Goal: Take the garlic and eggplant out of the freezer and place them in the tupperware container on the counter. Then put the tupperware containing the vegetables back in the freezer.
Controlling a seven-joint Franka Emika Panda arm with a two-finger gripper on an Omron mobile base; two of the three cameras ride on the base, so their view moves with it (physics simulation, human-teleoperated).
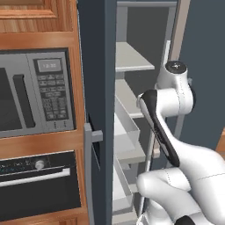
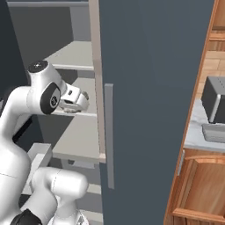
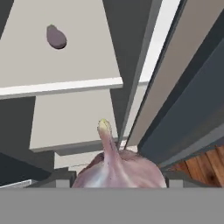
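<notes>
The garlic [image 3: 118, 168], a pinkish-white bulb with a thin stem tip, sits right in front of the hand camera. My gripper [image 3: 117, 180] is shut on it, a dark finger tip at either side. The eggplant [image 3: 56, 37], a small dull purple lump, lies on a pale shelf [image 3: 65, 83] of the freezer further in. The arm's wrist [image 2: 72, 99] reaches into the open freezer [image 2: 149, 88] at middle-shelf height. The tupperware container [image 2: 214, 132], a shallow grey tray, rests on the counter [image 2: 195, 134] at the far right.
The freezer door [image 1: 96, 88] stands open, edge-on, between the arm and the microwave [image 1: 30, 92] and oven [image 1: 35, 184]. A grey-black toaster oven [image 2: 216, 99] stands behind the tray. Translucent drawers [image 1: 125, 132] hang below the shelves. Wooden cabinet doors [image 2: 200, 189] are under the counter.
</notes>
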